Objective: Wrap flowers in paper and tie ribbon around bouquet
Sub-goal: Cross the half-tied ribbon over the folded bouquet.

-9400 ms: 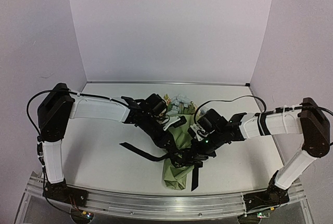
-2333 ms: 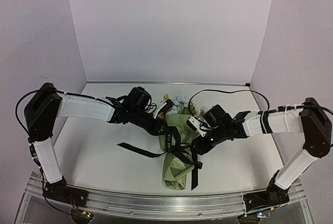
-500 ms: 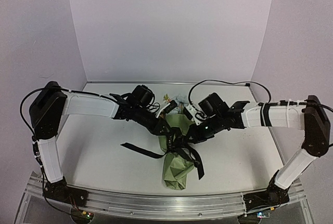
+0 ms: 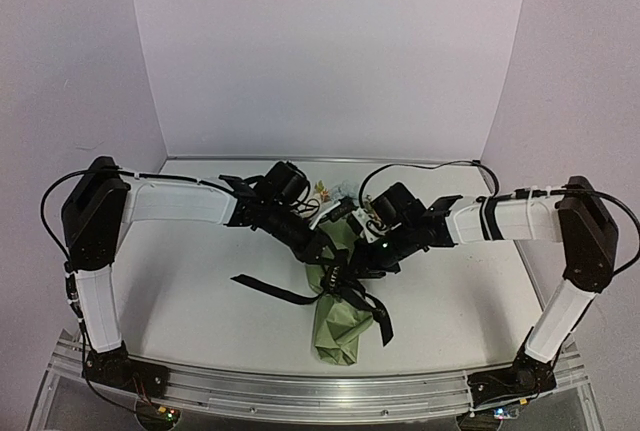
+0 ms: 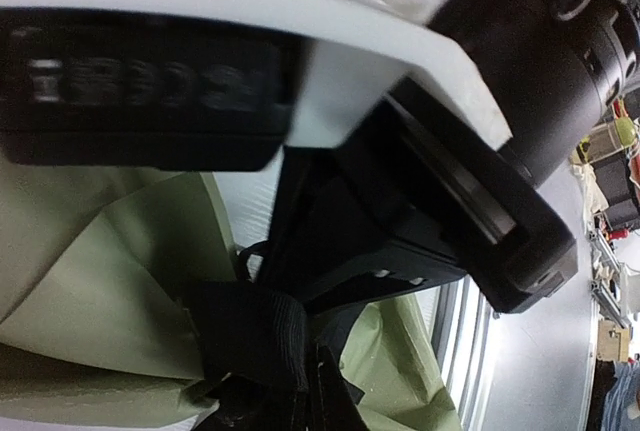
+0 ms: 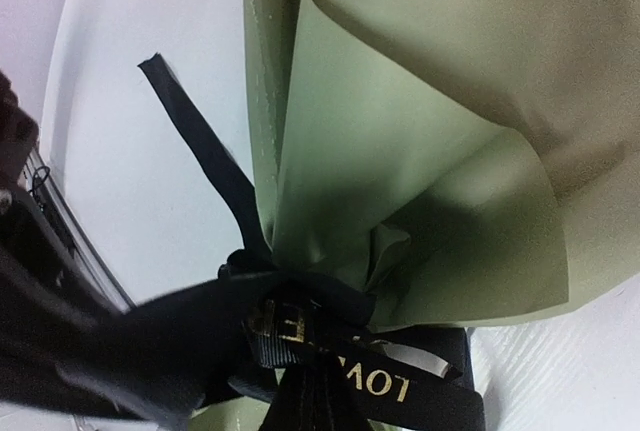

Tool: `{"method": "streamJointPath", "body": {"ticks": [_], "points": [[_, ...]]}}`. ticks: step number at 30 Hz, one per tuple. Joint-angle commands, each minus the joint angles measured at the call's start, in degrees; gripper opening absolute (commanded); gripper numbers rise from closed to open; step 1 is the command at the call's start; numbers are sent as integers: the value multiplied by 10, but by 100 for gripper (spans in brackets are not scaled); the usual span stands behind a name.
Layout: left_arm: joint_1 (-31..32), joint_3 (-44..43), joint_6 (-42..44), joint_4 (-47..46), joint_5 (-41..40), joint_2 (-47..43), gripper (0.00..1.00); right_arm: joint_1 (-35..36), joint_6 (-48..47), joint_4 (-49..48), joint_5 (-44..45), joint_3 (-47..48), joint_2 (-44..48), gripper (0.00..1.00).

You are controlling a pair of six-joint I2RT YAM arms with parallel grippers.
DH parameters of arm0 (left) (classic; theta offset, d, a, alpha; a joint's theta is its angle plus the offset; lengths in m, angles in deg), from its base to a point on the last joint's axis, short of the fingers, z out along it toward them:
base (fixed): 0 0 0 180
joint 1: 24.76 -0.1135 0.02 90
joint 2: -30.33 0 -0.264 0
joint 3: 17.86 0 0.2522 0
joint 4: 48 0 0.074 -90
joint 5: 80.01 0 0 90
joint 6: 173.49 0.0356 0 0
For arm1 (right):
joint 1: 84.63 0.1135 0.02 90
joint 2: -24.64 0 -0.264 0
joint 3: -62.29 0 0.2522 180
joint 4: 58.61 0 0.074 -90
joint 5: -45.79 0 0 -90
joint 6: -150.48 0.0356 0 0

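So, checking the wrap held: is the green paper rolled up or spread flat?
Rolled: the paper forms a cone lying on the table, gathered at its middle by the black ribbon.

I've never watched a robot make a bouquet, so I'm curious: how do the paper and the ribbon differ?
The paper is sage green; the ribbon is black with pale lettering. The paper is a broad, creased sheet rolled into a cone; the ribbon is a narrow strap. The ribbon is cinched around the paper's waist, pinching it in. Both are thin and bendable.
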Motion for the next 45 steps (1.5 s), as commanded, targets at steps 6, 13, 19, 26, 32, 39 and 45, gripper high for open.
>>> {"method": "streamJointPath", "body": {"ticks": [6, 13, 19, 26, 32, 39, 45], "points": [[2, 13, -8, -17, -51, -15, 0, -4, 29, -83, 44, -48, 25, 0], [-12, 85, -53, -70, -90, -51, 2, -4, -10, -36, 105, -113, 97, 0], [-18, 101, -75, -102, -145, -65, 6, -4, -38, 19, 114, -106, 110, 0], [-24, 57, -52, -97, -173, -56, 22, -4, -56, 77, 176, -87, 109, 0], [5, 81, -15, -76, -230, -124, 48, -4, -54, 92, 165, -75, 103, 0], [125, 46, 54, 2, -315, -138, 58, -6, -46, 102, 147, -60, 92, 0], [215, -31, 97, 67, -353, -52, 61, -23, -31, 102, 109, -53, 78, 0]]}}
